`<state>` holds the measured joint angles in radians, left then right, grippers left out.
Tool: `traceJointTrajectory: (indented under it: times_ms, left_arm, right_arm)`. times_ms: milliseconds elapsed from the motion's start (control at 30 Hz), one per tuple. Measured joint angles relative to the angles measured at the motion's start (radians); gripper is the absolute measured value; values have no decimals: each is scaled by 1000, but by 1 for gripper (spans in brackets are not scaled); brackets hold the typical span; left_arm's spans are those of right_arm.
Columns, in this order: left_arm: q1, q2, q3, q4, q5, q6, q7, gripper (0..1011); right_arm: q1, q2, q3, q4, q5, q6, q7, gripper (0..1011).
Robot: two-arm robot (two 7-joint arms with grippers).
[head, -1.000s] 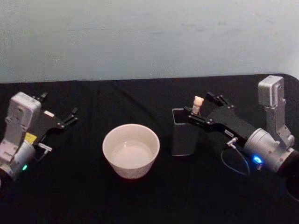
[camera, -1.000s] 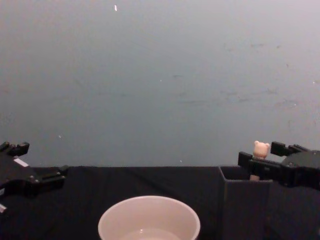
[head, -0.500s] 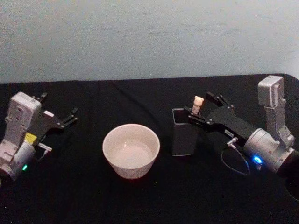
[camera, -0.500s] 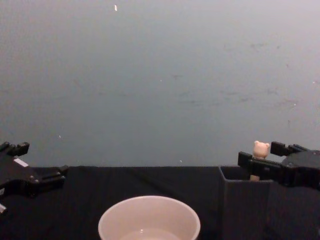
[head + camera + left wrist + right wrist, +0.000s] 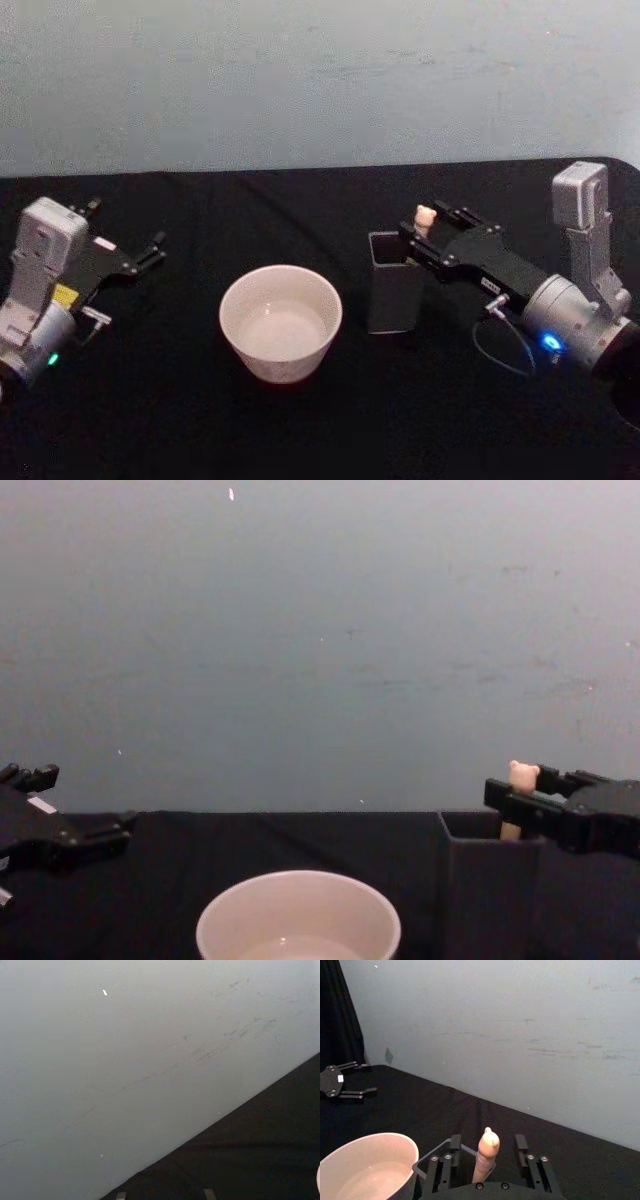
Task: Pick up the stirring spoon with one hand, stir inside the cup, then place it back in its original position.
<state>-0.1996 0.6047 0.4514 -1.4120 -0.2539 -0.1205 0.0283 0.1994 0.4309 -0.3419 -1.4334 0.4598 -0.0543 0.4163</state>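
Observation:
The stirring spoon (image 5: pixel 424 216) stands upright in a dark grey square holder (image 5: pixel 392 290), its cream handle and bear head (image 5: pixel 519 776) sticking out above the rim. My right gripper (image 5: pixel 432 228) is open, with one finger on each side of the handle (image 5: pixel 487 1152) and a gap on both sides. The cream-white cup (image 5: pixel 281 320) sits left of the holder, apart from it. In the right wrist view the cup (image 5: pixel 367 1165) is near the holder's edge. My left gripper (image 5: pixel 128 222) rests open at the table's left, away from everything.
A black cloth (image 5: pixel 320 430) covers the table, and a pale grey-blue wall (image 5: pixel 320 80) rises behind it. The table's far right corner (image 5: pixel 625 165) lies just behind the right arm. Open cloth lies between the cup and the left gripper.
My right gripper has closed a little around the spoon's handle, so a finger now hides part of the bear head in the chest view. The spoon, cup and left arm have not moved.

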Motion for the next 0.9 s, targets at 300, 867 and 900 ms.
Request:
traceJointTrajectory:
  times_ms: [300,867,900]
  left_arm:
    - [0,0,0,0,0,0,0,1001]
    - [0,0,0,0,0,0,0,1001]
    - [0,0,0,0,0,0,0,1001]
  right_arm:
    - [0,0,0,0,0,-1,0,400]
    - [0,0,0,0,1,-1,0,215]
    - [0,0,0,0,1,-1,0,215]
